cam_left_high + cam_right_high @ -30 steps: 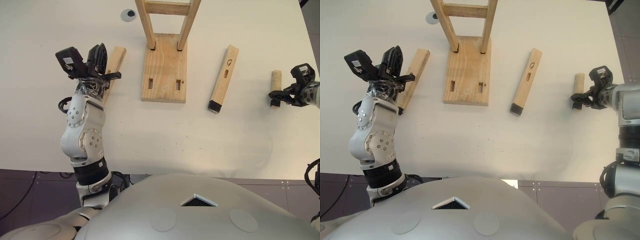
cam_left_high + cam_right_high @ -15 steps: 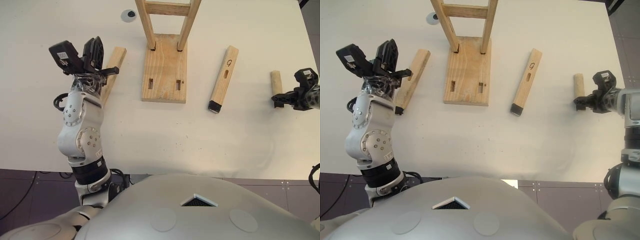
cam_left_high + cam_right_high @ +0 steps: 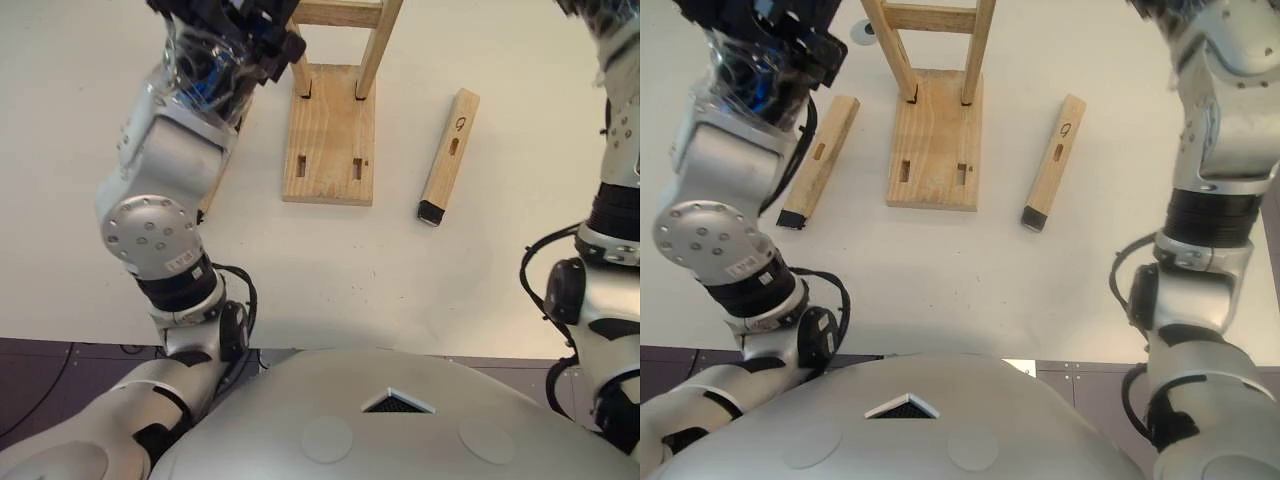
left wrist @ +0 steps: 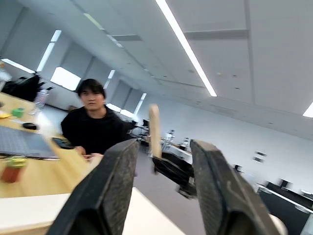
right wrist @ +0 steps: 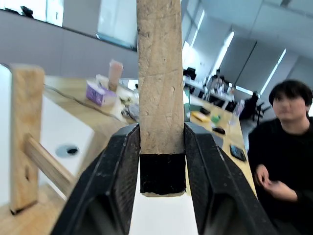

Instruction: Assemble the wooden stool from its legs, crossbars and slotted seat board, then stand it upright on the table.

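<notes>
White table [image 3: 500, 290]: seat board [image 3: 330, 150], far end fitted with leg pair [image 3: 298, 60] and crossbar [image 3: 335, 14]; near slots empty. Loose legs [image 3: 448, 155] alongside. My right gripper [image 5: 161, 129] clamps black-tipped piece [image 5: 159, 73]; left gripper [image 4: 164, 152] apart, empty. About half done, by my reckoning.

Head views: bright, even light from above, white tabletop [image 3: 330, 270] close to washed out, shadows faint and soft-edged, picture sharp. Left wrist view: smeared by motion blur, left tool [image 4: 164, 152] dark and soft against glaring ceiling light strips [image 4: 183, 44], far window [image 4: 63, 78] blown out. Right wrist view: right tool [image 5: 161, 129] and its wooden crossbar [image 5: 159, 73] fairly crisp, room behind out of focus, windows [image 5: 115, 22] overexposed.
</notes>
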Controlling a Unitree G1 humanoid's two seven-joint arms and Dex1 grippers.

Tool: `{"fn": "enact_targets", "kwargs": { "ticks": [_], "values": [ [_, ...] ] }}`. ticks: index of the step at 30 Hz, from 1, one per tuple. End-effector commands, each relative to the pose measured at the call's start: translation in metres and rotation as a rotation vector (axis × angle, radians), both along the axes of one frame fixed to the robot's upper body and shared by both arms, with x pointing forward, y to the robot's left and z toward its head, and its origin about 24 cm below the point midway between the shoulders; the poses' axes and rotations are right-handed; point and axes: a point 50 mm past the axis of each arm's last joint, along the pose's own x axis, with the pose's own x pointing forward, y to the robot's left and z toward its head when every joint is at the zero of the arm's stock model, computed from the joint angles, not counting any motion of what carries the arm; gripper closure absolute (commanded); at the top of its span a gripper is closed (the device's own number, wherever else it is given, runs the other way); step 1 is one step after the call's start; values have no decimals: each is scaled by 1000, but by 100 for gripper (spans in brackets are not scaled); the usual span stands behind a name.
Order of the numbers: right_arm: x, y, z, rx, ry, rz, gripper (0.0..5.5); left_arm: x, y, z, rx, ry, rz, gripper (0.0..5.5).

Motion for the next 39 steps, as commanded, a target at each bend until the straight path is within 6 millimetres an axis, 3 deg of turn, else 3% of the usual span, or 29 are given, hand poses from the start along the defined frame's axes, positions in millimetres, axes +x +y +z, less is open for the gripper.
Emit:
{"fn": "enact_targets", "kwargs": {
  "ticks": [1,7,13,20,24,31,35,39],
  "values": [
    [-27,32,33,114,-154,162,422,9,6,27,116,-65,-93,298],
    [-44,47,23,171,-142,182,422,31,5,40,285,-77,-125,281],
    [-44,63,-10,111,-29,123,422,38,-10,44,382,-126,-166,281],
    [-40,57,-14,141,-45,95,422,42,-5,39,401,-137,-98,281],
    [-40,59,-11,135,-80,142,422,44,3,32,369,-109,-43,281],
    [-41,71,-19,106,-57,227,422,50,9,44,196,-105,-13,281],
    [-39,76,-23,95,-42,248,422,55,13,43,181,-94,-1,281],
    [-40,79,-25,86,-45,257,422,53,11,38,163,-92,-44,332]
  ]
}}
